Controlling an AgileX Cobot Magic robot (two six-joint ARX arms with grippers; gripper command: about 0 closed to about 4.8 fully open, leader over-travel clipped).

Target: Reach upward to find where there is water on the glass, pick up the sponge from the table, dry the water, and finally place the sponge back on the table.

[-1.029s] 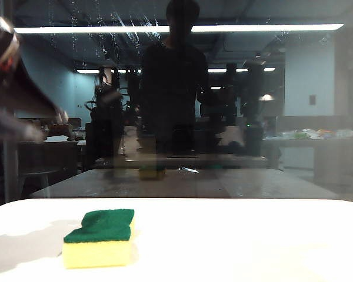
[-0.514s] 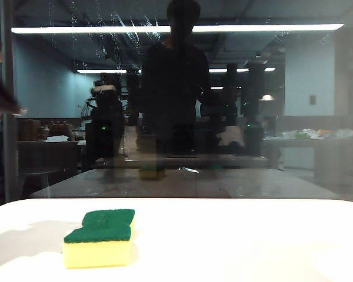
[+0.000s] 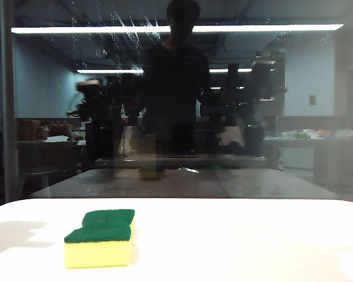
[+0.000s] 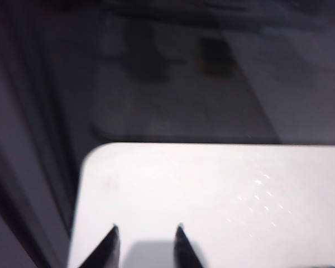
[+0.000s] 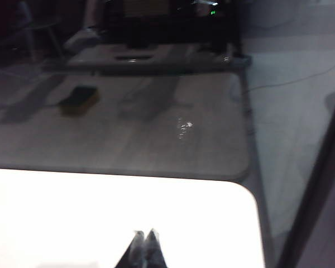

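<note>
One sponge (image 3: 100,237) lies free on the white table (image 3: 235,241), and neither gripper holds anything.

In the exterior view the sponge sits at about seven o'clock on the table, green scouring side up, yellow foam facing the camera. Behind it stands the dark glass (image 3: 317,117), with the water (image 3: 115,35) as whitish dotted trails and slanted smears up near eleven o'clock. The left gripper (image 4: 145,237) hovers over a rounded corner of the table, its two fingertips apart with bare white surface between them. The right gripper (image 5: 144,237) hangs over the opposite corner, its fingertips pressed together. Neither arm itself shows in the exterior view.
</note>
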